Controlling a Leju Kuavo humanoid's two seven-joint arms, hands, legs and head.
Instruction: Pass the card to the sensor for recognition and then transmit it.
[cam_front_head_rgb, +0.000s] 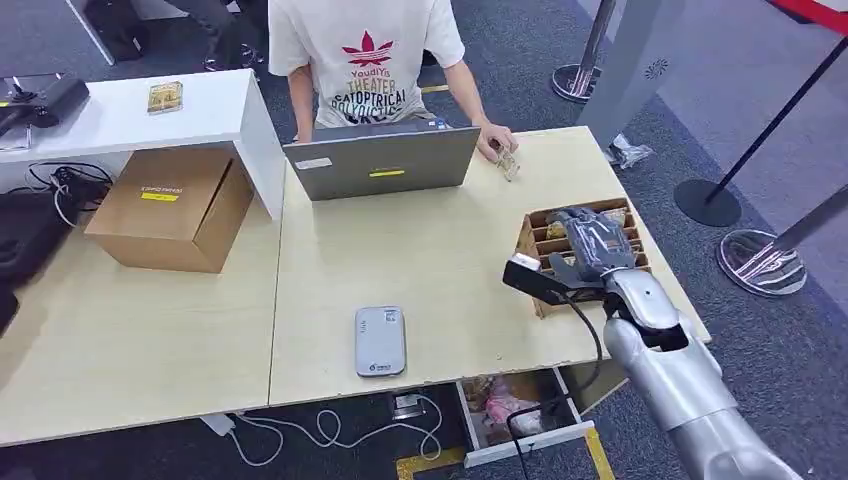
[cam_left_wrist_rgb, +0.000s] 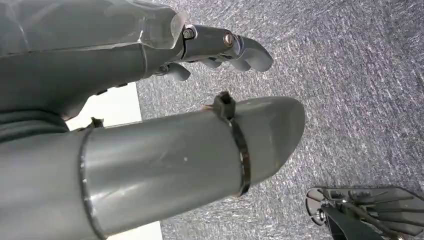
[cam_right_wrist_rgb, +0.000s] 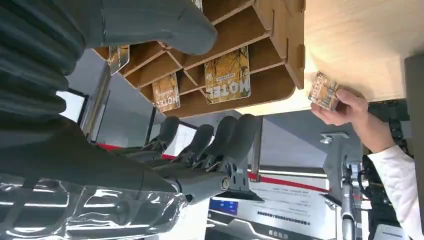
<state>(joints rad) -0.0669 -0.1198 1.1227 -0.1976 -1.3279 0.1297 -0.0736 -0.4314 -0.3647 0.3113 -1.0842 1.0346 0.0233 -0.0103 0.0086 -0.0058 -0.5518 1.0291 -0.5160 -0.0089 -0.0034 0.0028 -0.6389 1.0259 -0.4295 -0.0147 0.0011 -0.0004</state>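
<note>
A wooden card rack (cam_front_head_rgb: 527, 243) stands at the table's right edge with several patterned cards (cam_front_head_rgb: 556, 232) upright in its slots. My right hand (cam_front_head_rgb: 590, 245) hovers over the rack, fingers spread, holding nothing. In the right wrist view the hand (cam_right_wrist_rgb: 125, 165) sits beside the rack (cam_right_wrist_rgb: 280, 85), its thumb and fingers on either side of the cards (cam_right_wrist_rgb: 227, 75) without touching them. The grey sensor (cam_front_head_rgb: 380, 342) lies flat near the table's front edge. My left hand (cam_left_wrist_rgb: 125, 55) hangs over carpet, empty. A person's hand holds another card (cam_front_head_rgb: 508, 165) on the table.
A grey laptop (cam_front_head_rgb: 382, 162) stands open at the back of the table, with a person (cam_front_head_rgb: 365, 60) behind it. A cardboard box (cam_front_head_rgb: 172, 208) sits to the left under a white shelf (cam_front_head_rgb: 150, 110). Stanchion bases (cam_front_head_rgb: 760, 262) stand on the carpet to the right.
</note>
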